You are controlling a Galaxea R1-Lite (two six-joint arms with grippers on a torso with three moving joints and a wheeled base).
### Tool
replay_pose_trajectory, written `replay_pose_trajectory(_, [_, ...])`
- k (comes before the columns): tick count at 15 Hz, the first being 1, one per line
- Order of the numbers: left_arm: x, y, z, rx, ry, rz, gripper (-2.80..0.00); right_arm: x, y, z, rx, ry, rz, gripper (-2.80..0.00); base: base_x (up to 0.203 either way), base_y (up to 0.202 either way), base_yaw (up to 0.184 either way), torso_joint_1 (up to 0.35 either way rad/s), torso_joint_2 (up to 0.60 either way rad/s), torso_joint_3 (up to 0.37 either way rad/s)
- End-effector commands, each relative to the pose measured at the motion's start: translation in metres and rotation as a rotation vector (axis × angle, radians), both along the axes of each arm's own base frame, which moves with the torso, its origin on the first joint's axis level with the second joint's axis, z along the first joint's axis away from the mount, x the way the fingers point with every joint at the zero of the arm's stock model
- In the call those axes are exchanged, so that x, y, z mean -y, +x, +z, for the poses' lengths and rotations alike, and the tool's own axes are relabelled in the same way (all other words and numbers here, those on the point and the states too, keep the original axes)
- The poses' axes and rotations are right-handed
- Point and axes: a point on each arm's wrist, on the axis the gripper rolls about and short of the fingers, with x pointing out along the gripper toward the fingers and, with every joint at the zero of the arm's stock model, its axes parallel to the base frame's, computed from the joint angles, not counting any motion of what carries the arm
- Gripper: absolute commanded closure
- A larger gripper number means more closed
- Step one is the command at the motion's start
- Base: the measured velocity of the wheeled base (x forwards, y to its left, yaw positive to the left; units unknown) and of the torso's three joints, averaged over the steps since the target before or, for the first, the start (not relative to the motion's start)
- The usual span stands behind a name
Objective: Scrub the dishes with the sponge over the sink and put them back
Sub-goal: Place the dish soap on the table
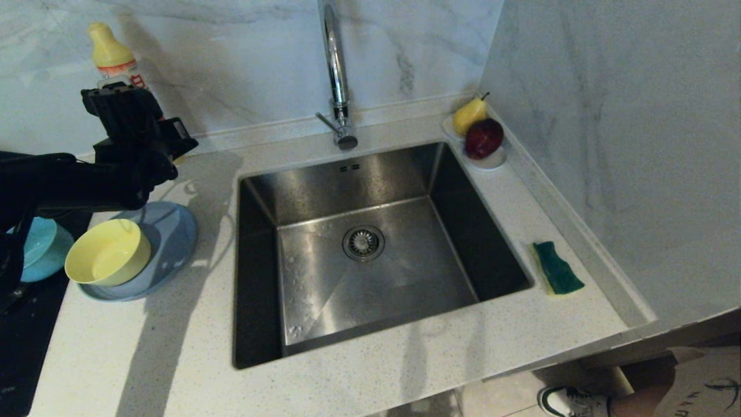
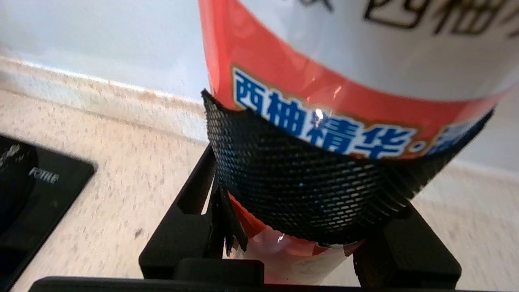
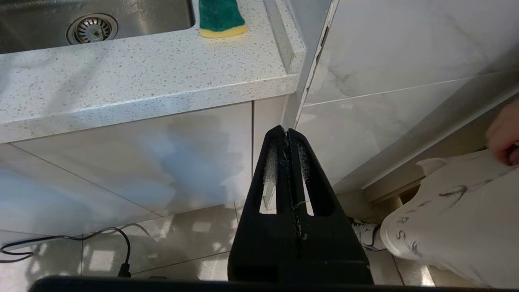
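My left gripper (image 1: pixel 124 110) is at the back left of the counter, shut round a dish-soap bottle (image 1: pixel 113 55) with a yellow cap and an orange-and-white label. In the left wrist view the bottle (image 2: pixel 344 61) fills the space between the black fingers, and the mesh pad of the left gripper (image 2: pixel 308 190) is pressed against it. The yellow bowl (image 1: pixel 107 253) sits on the grey-blue plate (image 1: pixel 171 231), beside the teal bowl (image 1: pixel 40 246). The sponge (image 1: pixel 557 268) lies green face up, right of the sink (image 1: pixel 370 243). My right gripper (image 3: pixel 287 134) hangs shut and empty beyond the counter edge.
A tall chrome tap (image 1: pixel 336 69) stands behind the basin. A white saucer (image 1: pixel 492 159) with a pear and a red apple sits at the back right corner. A black hob (image 1: pixel 23 324) lies at the left. A person's shoe (image 1: pixel 564 399) shows at the lower right.
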Motion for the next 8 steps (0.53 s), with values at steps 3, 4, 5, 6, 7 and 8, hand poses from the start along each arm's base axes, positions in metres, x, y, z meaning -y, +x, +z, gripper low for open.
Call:
replay_pose_trajectory(3, [-0.003, 0.024, -0.024, 0.000, -0.008, 0.037, 0.00, 0.000, 0.000, 0.000, 0.003, 0.000, 0.000, 0.00, 0.000, 0.000, 0.000, 0.000, 0.00, 0.000])
replay_pose_trajectory(4, [-0.003, 0.028, -0.027, 0.005, -0.010, 0.040, 0.00, 0.000, 0.000, 0.000, 0.003, 0.000, 0.000, 0.00, 0.000, 0.000, 0.000, 0.000, 0.00, 0.000])
replay_pose_trajectory(5, [-0.004, 0.031, -0.031, 0.004, -0.014, 0.046, 0.00, 0.000, 0.000, 0.000, 0.003, -0.001, 0.000, 0.00, 0.000, 0.000, 0.000, 0.000, 0.00, 0.000])
replay_pose_trajectory(6, [-0.004, 0.035, -0.034, 0.008, -0.017, 0.060, 0.00, 0.000, 0.000, 0.000, 0.003, 0.000, 0.000, 0.00, 0.000, 0.000, 0.000, 0.000, 0.00, 0.000])
replay_pose_trajectory(7, [-0.004, 0.036, -0.037, 0.013, -0.018, 0.063, 0.00, 0.000, 0.000, 0.000, 0.003, 0.000, 0.000, 0.00, 0.000, 0.000, 0.000, 0.000, 0.00, 0.000])
replay_pose_trajectory(8, [-0.005, 0.038, -0.040, 0.021, -0.013, 0.064, 0.00, 0.000, 0.000, 0.000, 0.003, 0.000, 0.000, 0.00, 0.000, 0.000, 0.000, 0.000, 0.00, 0.000])
